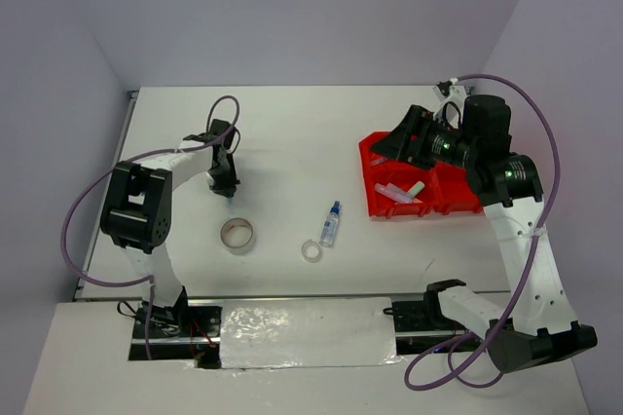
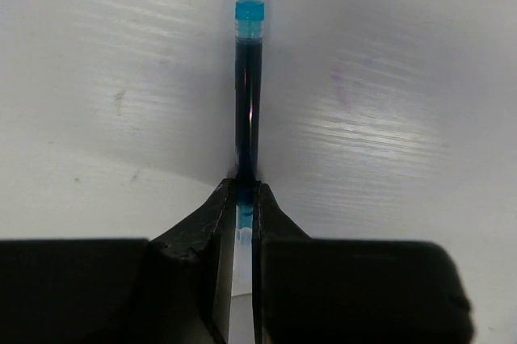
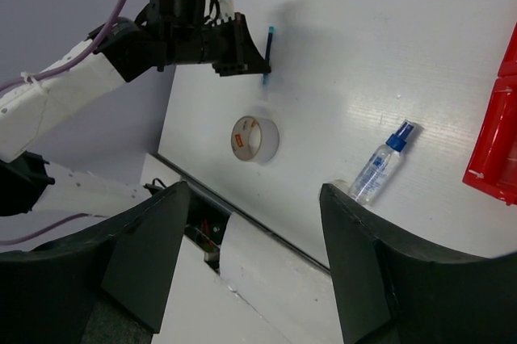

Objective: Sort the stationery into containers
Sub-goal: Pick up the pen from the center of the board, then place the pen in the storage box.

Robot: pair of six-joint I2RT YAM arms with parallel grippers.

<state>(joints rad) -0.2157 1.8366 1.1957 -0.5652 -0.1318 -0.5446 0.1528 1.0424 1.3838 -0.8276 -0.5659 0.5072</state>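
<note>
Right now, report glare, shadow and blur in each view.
Left wrist: pen sharp, soft shadow to its left; left gripper near-black. Right wrist: glare on the table above the bottle. Top external: even light, shiny wrinkled sheet at the near edge.

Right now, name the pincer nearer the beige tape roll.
Left. Left pincer, gripping a thin dark pen, sits beyond the beige tape roll; right pincer hovers over the red tray.
</note>
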